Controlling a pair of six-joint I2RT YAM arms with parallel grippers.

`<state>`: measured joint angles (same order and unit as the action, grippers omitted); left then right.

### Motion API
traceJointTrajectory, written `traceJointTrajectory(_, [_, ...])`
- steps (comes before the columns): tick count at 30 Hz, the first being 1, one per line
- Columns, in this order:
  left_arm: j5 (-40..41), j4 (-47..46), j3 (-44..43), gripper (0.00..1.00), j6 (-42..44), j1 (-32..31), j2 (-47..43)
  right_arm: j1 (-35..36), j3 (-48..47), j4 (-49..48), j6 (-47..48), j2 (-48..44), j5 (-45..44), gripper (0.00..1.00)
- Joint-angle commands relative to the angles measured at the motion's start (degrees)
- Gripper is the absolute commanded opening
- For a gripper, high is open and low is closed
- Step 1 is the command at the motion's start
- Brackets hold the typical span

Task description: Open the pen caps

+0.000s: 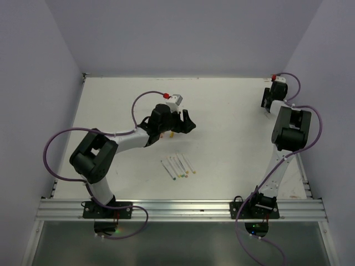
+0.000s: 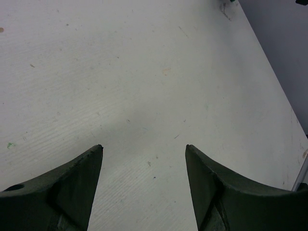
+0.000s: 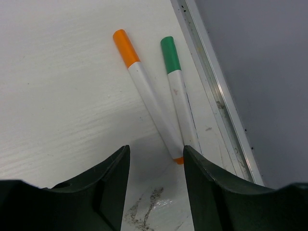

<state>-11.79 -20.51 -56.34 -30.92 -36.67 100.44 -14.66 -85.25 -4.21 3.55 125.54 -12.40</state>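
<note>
We see the left gripper (image 2: 143, 146) spread above the table (image 2: 144, 72). The right gripper (image 3: 156, 147), also spread, sits below the orange cap (image 3: 126, 48) and green cap (image 3: 170, 54), both apparently fitted.

a metal rail (image 1: 183, 208) edges the speckled white table (image 1: 233, 111).
</note>
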Motion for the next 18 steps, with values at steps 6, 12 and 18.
traceJointTrajectory(6, [-1.22,-3.92,0.88,0.72,-0.72,0.37,0.19,-0.29,-3.08,0.07,1.28,1.03,-0.08,0.52])
traceJointTrajectory(12, [-1.3,-3.92,0.79,0.73,-0.72,0.54,0.19,-0.2,-3.08,0.52,2.33,1.73,0.01,0.51])
traceJointTrajectory(18, [-1.13,-3.83,1.05,0.73,-0.72,0.98,-0.16,-0.29,-2.37,0.78,3.13,1.56,1.15,0.44])
